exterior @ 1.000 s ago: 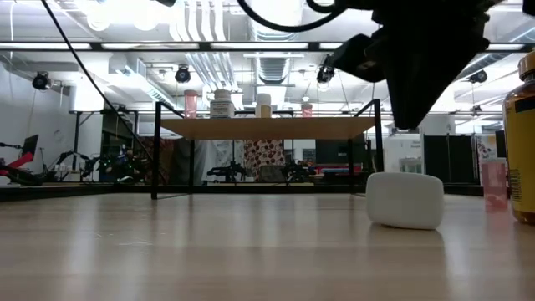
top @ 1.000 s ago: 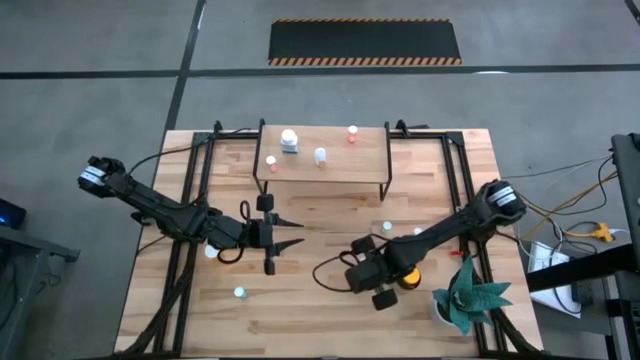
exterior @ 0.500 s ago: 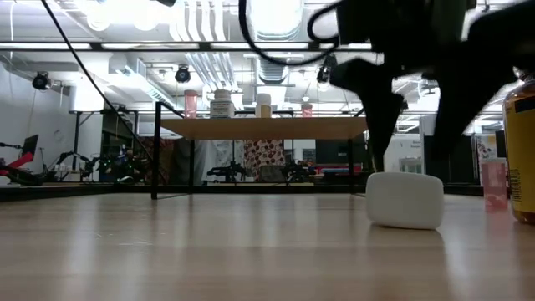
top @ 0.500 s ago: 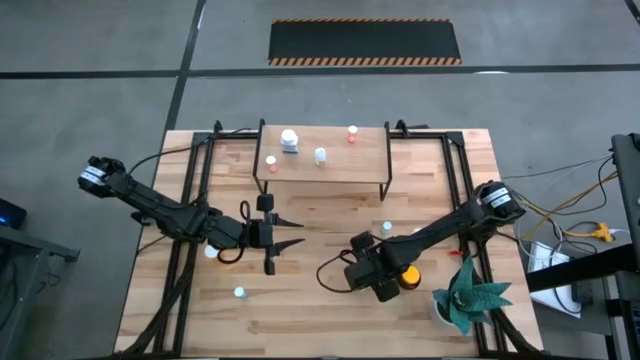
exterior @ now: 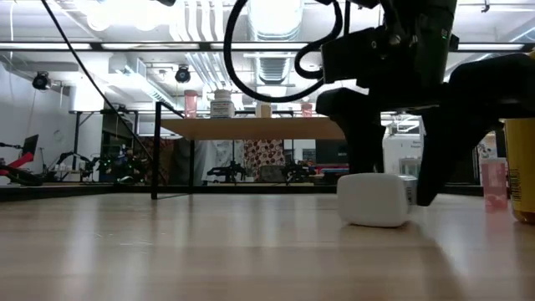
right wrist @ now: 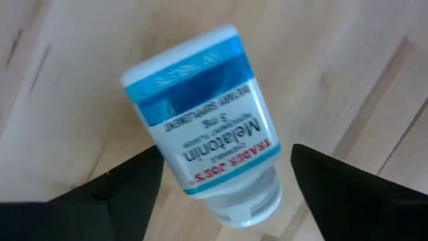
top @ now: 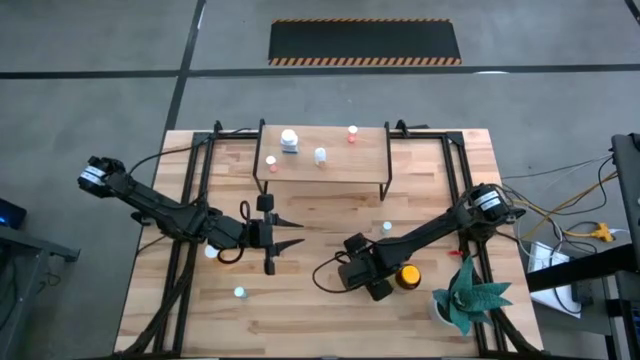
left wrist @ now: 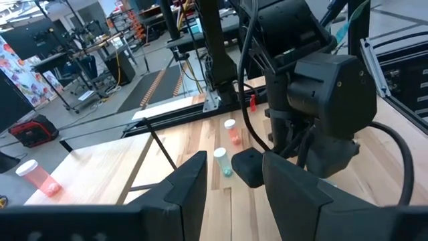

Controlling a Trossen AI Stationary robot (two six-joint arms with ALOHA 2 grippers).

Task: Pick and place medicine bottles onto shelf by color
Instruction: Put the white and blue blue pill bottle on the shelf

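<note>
Now, with your right tool (exterior: 393, 188) lowered and spread astride the white bottle (right wrist: 204, 120) lying on its side on the desk (top: 300, 310), centre both fingers on its body before closing. Bottle: white, blue-banded label, near the amber bottle (top: 408, 276). Left tool (top: 285, 237) waits mid-desk, spread and empty, short of the shelf (top: 330, 172).

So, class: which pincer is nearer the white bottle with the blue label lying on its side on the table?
Right. The right pincer straddles the white bottle, one finger on each side. The left pincer hovers well off toward the table's left.
</note>
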